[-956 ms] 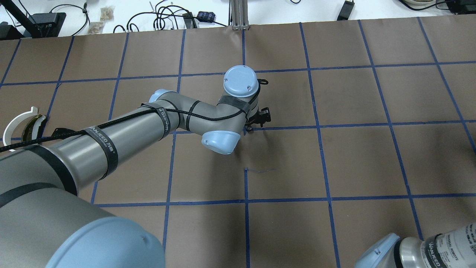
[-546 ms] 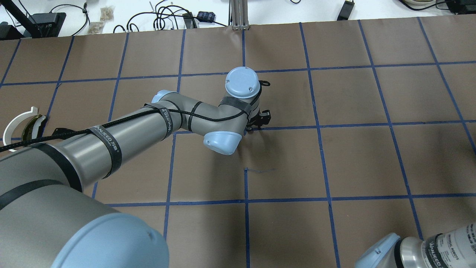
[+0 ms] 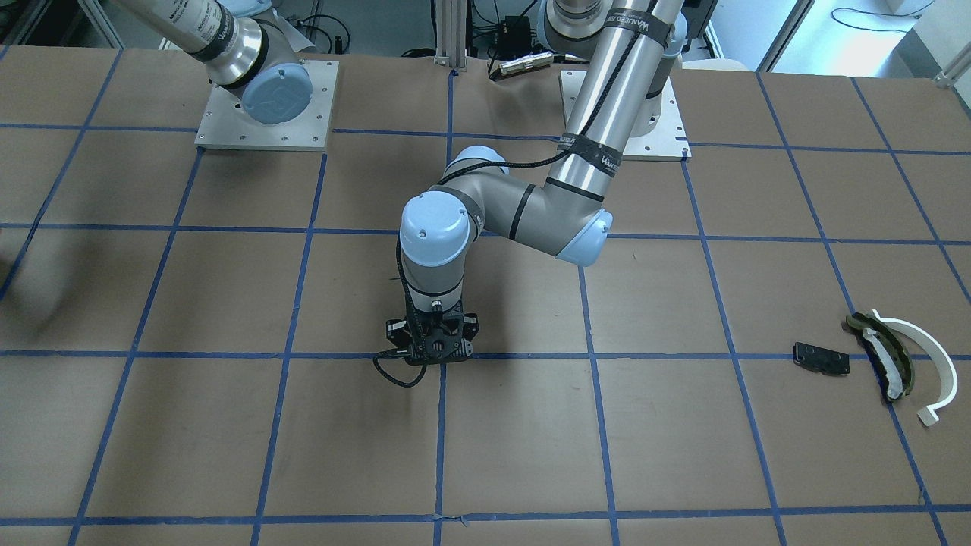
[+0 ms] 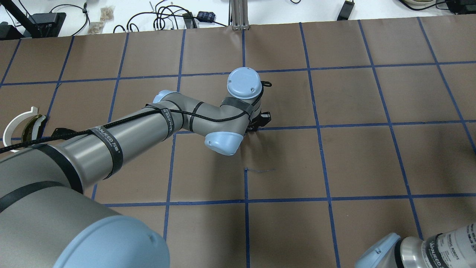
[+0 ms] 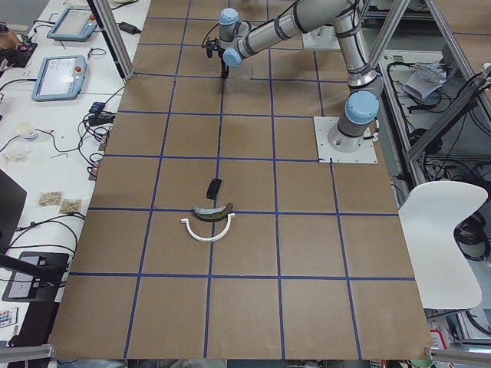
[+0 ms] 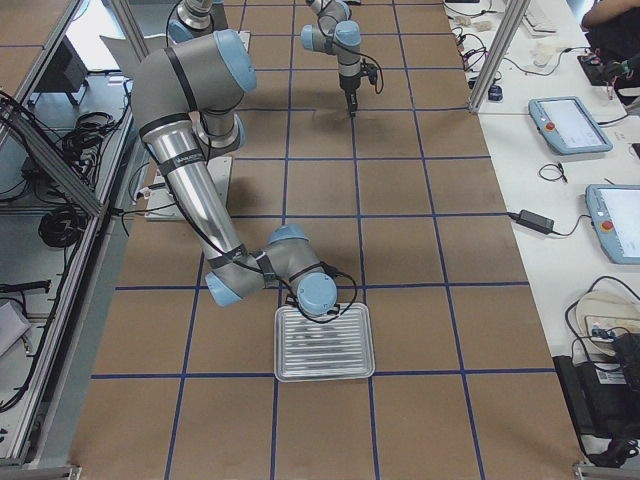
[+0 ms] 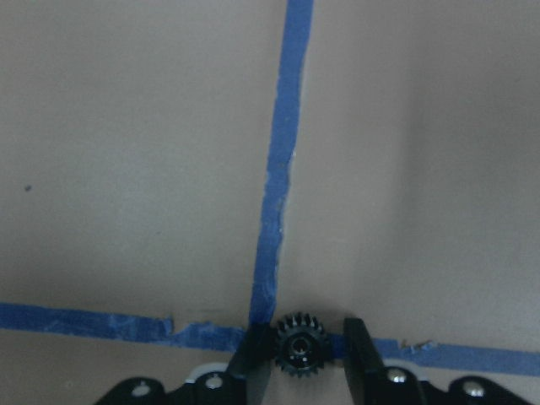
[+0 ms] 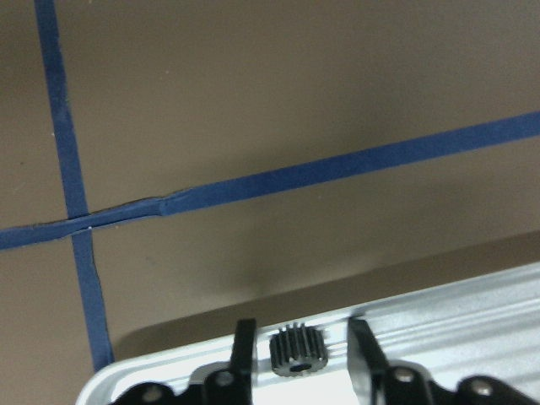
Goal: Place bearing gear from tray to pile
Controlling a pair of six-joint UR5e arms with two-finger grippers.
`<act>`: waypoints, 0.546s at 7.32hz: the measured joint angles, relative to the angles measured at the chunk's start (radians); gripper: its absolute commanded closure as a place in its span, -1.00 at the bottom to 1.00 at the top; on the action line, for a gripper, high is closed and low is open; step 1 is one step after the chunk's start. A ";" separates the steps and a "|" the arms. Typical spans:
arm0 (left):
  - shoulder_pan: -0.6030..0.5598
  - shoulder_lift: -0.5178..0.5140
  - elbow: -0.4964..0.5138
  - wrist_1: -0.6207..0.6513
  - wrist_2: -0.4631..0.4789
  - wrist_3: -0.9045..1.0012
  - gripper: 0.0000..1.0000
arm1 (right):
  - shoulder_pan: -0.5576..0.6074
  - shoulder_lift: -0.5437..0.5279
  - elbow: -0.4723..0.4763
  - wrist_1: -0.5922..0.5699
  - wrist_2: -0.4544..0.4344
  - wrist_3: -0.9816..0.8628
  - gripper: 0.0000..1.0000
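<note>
Since the pile (image 3: pixel 884 356) lies toward the robot's own left end of the table, with its white curved plastic arc (image 3: pixel 947 365), dark olive curved piece lined in white (image 3: pixel 872 337) and flat black rectangular plate (image 3: pixel 821 358) close together, we judge that the coming move turns on a long sideways carry to that side. The left arm is plainly the nearer of the 2. At mid-table the left gripper (image 7: pixel 302 333) stands low over a crossing of blue tape lines (image 7: pixel 270 316) on the brown paper table cover (image 7: pixel 126 169). Between its 2 downward fingers sits 1 small black toothed bearing gear (image 7: pixel 302 352). The jaws are narrowly parted, 1 finger at the teeth and a thin gap at the other, so we read the gear as bracketed, not clamped. Being round, it has no long axis; its flat face and dark bore look straight up at the wrist camera. Further right, well apart from the pile, the right gripper (image 8: pixel 297 333) hangs over the ribbed silver metal tray (image 6: pixel 325 350). Its jaws stand wider, with a gap on both sides of a second gear (image 8: pixel 297 353) of the same look.
</note>
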 measured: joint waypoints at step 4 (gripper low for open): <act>0.041 0.075 0.008 -0.069 0.044 0.139 0.74 | 0.000 -0.013 -0.008 0.014 -0.020 0.010 0.71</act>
